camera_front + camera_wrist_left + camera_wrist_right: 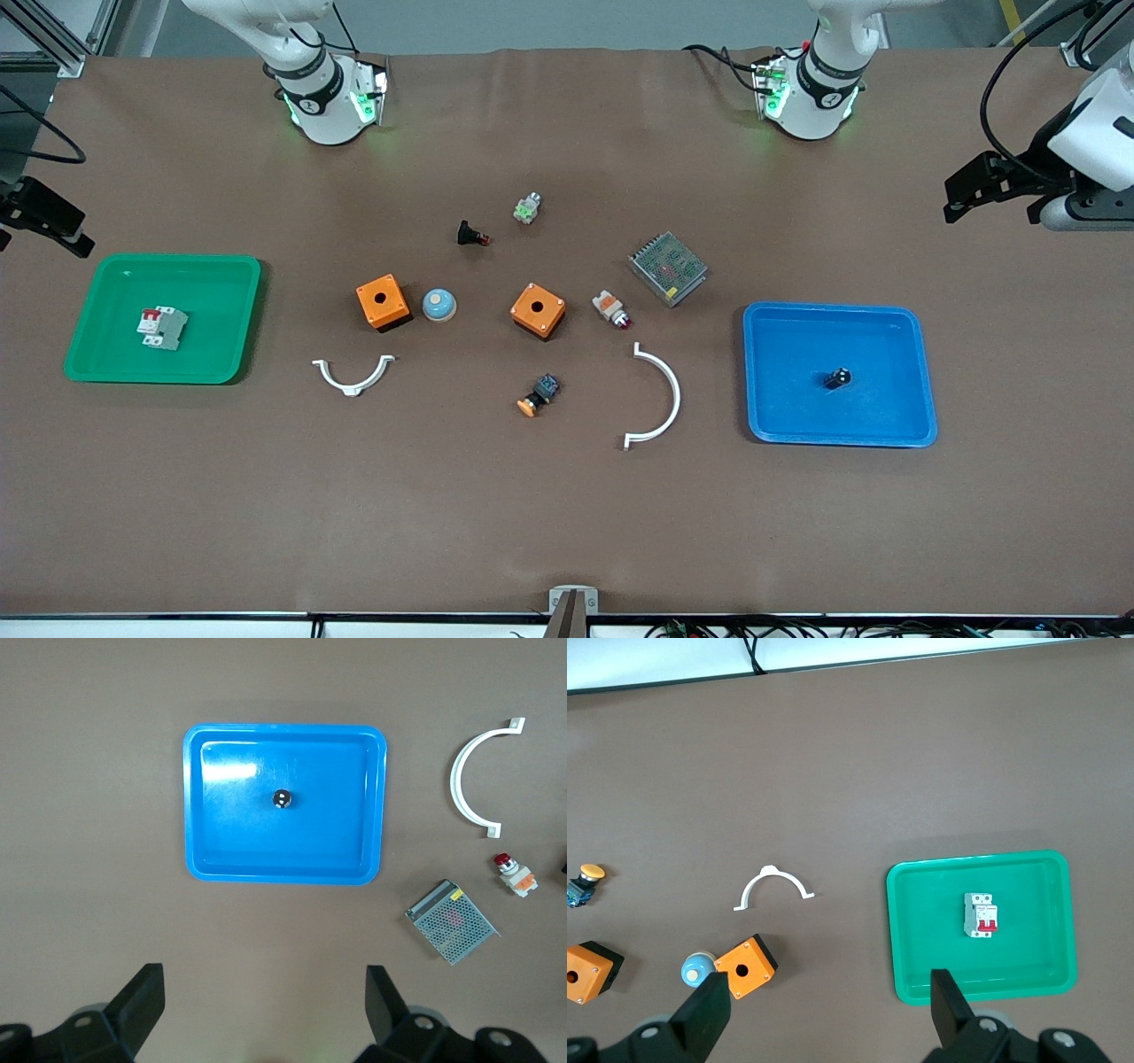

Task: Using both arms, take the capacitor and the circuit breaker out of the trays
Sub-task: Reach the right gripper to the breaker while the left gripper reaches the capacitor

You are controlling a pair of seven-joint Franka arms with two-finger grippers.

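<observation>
The capacitor [837, 378], a tiny black cylinder, lies in the blue tray [797, 354] toward the left arm's end of the table. It also shows in the left wrist view [282, 798] in that tray [230, 833]. The breaker [162, 328], a white-and-grey block with red levers, lies in the green tray [204, 301] toward the right arm's end. It shows in the right wrist view [981, 915] in that tray [921, 921]. My left gripper [992, 190] [266, 1010] is open, empty and high over the table's end by the blue tray. My right gripper [49, 221] [831, 1010] is open, empty and high beside the green tray.
Between the trays lie two orange boxes [383, 302] [538, 310], a blue dome button [438, 305], a black red-tipped button [472, 235], a green-white part [527, 208], a mesh power supply [668, 268], a white-and-orange part [611, 308], an orange-capped button [539, 395] and two white curved clips [353, 374] [660, 399].
</observation>
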